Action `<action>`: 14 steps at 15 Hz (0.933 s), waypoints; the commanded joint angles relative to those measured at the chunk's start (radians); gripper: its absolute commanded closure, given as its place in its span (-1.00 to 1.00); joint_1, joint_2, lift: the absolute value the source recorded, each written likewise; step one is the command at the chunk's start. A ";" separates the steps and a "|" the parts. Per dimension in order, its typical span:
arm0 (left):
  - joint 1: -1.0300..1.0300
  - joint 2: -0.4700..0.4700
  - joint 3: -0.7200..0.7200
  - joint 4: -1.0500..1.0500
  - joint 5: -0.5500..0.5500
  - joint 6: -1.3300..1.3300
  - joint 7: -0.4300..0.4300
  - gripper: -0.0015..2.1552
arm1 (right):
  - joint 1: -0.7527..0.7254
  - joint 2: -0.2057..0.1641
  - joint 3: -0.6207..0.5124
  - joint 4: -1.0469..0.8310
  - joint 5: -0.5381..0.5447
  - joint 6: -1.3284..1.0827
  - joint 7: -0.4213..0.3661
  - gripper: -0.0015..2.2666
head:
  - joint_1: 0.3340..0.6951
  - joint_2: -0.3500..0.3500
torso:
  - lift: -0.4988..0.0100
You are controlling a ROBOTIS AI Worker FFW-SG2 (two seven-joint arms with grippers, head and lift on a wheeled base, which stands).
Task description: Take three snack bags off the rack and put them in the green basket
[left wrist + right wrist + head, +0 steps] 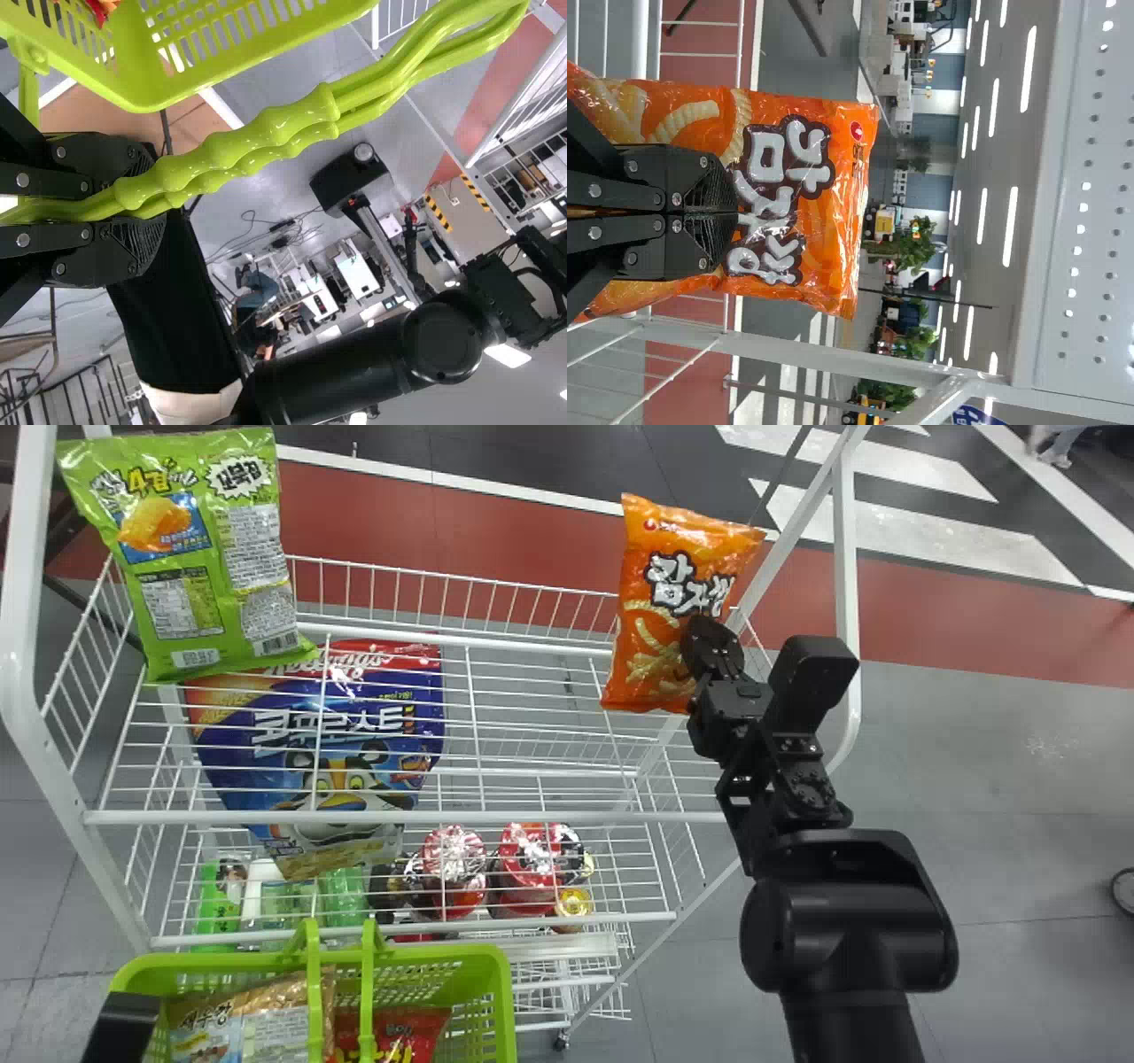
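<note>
Right end effector (714, 648): closed, gripping the orange snack bag (660, 602). Bag upright at the right end of the rack (399, 816), top level; contact with the wires cannot be told. Left end effector (122, 1029): closed around the two handles of the green basket (507, 992), located in front of the rack's left part. Basket contents: tan bag (239, 1027) and, beside it, red bag (416, 1027). Green snack bag (182, 558) at the rack's left end, top level. Lower down: blue cereal bag (337, 735), bottles (341, 895), red-topped containers (532, 855).
</note>
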 commanded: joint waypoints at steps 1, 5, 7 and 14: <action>0.000 0.000 0.001 0.001 0.000 0.000 0.000 0.77 | 0.085 0.002 0.001 -0.119 -0.030 0.002 0.002 0.98 | 1.00 -1.00 | 0.86; 0.002 0.000 0.004 0.004 0.000 0.000 0.002 0.77 | 0.299 0.009 -0.008 -0.394 -0.117 0.082 0.012 0.98 | 1.00 -1.00 | 0.86; 0.000 -0.003 0.004 0.007 0.002 -0.009 0.006 0.77 | 0.398 0.009 -0.010 -0.488 -0.171 0.153 0.039 0.98 | 1.00 -1.00 | 0.86; 0.023 -0.012 0.013 0.009 0.003 -0.049 0.020 0.77 | 0.480 -0.004 0.089 -0.638 -0.195 0.754 0.189 0.98 | 1.00 -1.00 | 0.86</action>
